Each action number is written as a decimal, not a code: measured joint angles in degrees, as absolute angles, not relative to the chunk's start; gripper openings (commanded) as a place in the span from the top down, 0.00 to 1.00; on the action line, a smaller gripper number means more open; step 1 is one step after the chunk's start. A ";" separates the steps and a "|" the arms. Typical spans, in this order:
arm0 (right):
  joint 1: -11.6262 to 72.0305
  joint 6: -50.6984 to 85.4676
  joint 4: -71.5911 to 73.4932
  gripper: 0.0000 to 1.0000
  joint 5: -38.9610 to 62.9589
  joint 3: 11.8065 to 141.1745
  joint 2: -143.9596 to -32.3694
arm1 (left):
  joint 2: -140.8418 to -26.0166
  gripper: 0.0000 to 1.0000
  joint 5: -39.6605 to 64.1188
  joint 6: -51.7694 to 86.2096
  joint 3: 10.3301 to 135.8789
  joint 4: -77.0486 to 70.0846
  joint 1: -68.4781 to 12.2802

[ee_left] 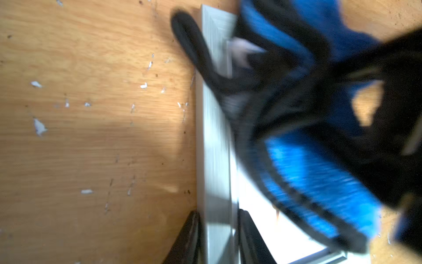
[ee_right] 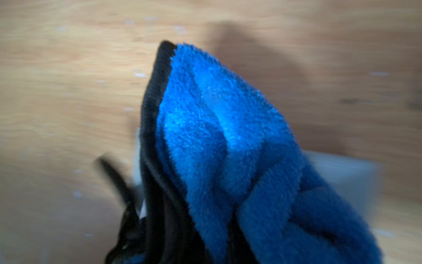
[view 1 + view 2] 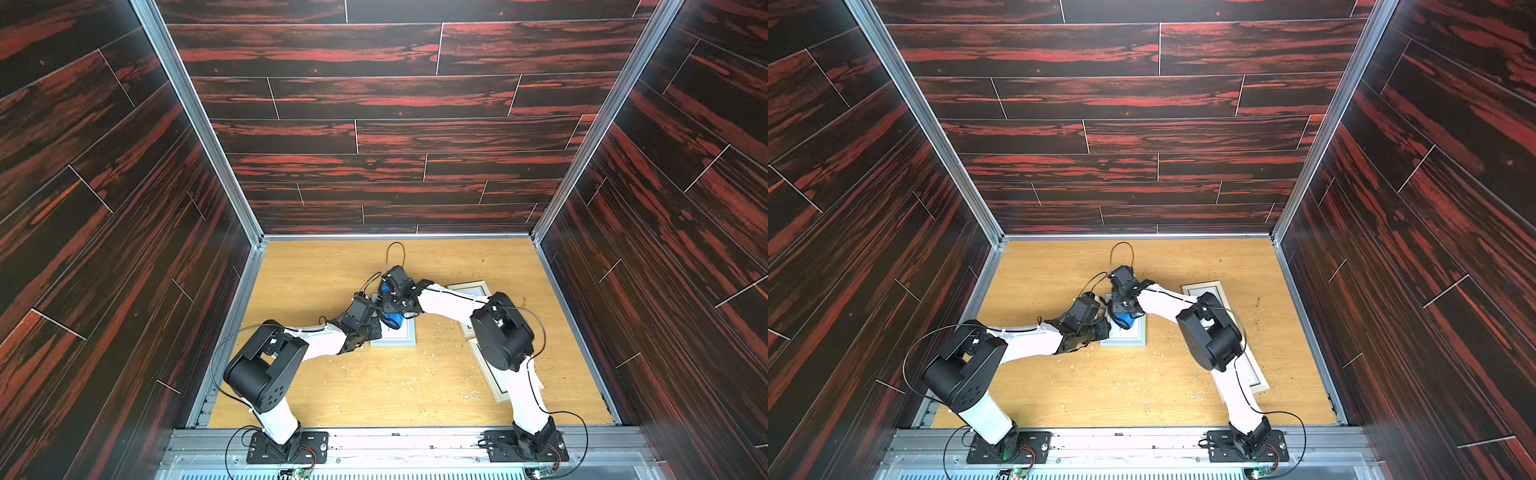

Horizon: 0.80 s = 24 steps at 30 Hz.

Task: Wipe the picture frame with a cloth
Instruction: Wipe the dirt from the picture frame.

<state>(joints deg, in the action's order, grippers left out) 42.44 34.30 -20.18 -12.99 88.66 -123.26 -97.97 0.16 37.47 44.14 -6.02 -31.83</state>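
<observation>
The cloth, clamped in your right gripper, is mid-wipe; left gripper seemingly pins the picture frame, so sweep across next.

Bunched bright-blue, black-edged cloth atop flat pale-grey picture frame.

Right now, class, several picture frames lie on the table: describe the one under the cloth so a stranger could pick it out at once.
Start at the wooden table and go to its middle. The picture frame lying there is pale grey with the blue cloth bunched on it; the cream frames partly under the right arm carry no cloth.
</observation>
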 measured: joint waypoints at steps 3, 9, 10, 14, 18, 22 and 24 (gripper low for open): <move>42.46 33.47 -19.25 1.00 -13.52 82.61 -119.04 | -98.17 0.78 0.01 36.84 45.19 -4.27 -31.92; 48.73 33.47 -19.22 1.00 -13.98 71.44 -110.78 | -98.30 0.78 -0.03 36.40 45.76 -3.20 -31.97; 48.60 33.43 -19.57 1.00 -13.93 71.70 -110.78 | -98.30 0.78 -0.03 36.40 45.76 -3.20 -31.97; 45.41 32.91 -22.09 1.00 -15.07 79.09 -115.57 | -98.35 0.78 0.01 36.56 45.82 -3.11 -31.94; 43.07 32.32 -21.65 1.00 -16.86 84.20 -119.28 | -98.32 0.77 -0.03 36.88 45.67 -3.31 -31.94; 45.19 32.12 -21.56 1.00 -19.40 80.84 -116.99 | -98.32 0.77 -0.05 37.26 45.36 -3.88 -31.94; 47.24 32.45 -22.33 1.00 -19.68 77.32 -114.13 | -98.28 0.77 -0.12 37.52 45.15 -4.21 -31.94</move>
<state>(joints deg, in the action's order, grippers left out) 47.24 32.45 -22.33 -19.68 77.32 -114.13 -98.28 -0.12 37.52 45.15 -4.21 -31.94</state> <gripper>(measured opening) 0.098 0.305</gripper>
